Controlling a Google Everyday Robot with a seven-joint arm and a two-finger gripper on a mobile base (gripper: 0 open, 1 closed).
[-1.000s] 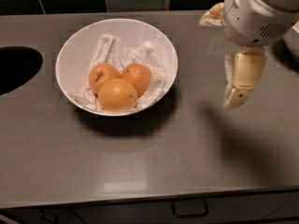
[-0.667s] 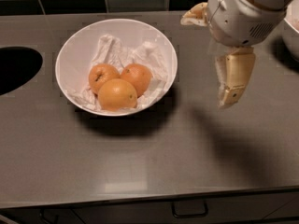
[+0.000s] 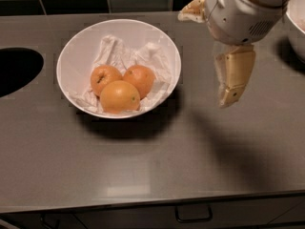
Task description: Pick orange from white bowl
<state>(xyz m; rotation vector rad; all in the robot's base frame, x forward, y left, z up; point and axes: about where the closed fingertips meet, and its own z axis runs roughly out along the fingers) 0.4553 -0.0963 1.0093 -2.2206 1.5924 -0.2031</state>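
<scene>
The white bowl (image 3: 76, 56), lined with crumpled white paper, stands on the grey counter at centre left and holds three oranges. The orange (image 3: 105, 78) with the dark stem dimple lies at the left of the group. A larger, paler one (image 3: 119, 97) lies in front and a deeper-orange one (image 3: 140, 79) at the right. My gripper (image 3: 206, 57) hangs above the counter just right of the bowl's rim. It is open and empty. One tan finger (image 3: 233, 78) points down and the other (image 3: 192, 11) sticks out to the left.
A dark round opening (image 3: 16, 70) is cut into the counter at the far left. Part of another white vessel (image 3: 298, 25) shows at the right edge. Dark tiles back the counter. A drawer handle (image 3: 193, 216) sits below the front edge.
My gripper has moved left, from the right side of the counter to just beside the bowl's right rim. The bowl and the oranges have not moved.
</scene>
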